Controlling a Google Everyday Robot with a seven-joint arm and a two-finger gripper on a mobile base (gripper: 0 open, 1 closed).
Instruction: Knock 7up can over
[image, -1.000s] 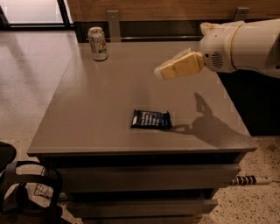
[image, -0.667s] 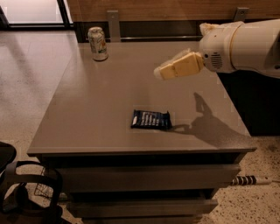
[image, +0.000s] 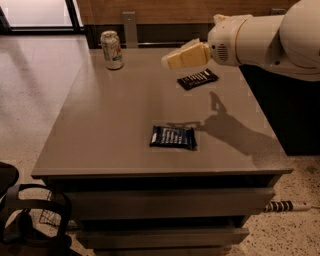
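The 7up can (image: 112, 49) stands upright near the far left corner of the grey table (image: 115, 125). It has a whitish body with green and red markings and a shiny top. My gripper (image: 170, 61) reaches in from the right on a white arm and hangs above the far middle of the table, to the right of the can and apart from it. It holds nothing that I can see.
A dark blue snack packet (image: 173, 137) lies flat near the table's middle front. A black snack bar (image: 198, 79) lies at the far right, under the gripper. A wooden wall runs behind the table. Drawers sit below the top. A black chair (image: 20, 220) is at the lower left.
The gripper has moved left toward the can. The black snack bar now shows on the table where the arm was covering it. The can has not moved.
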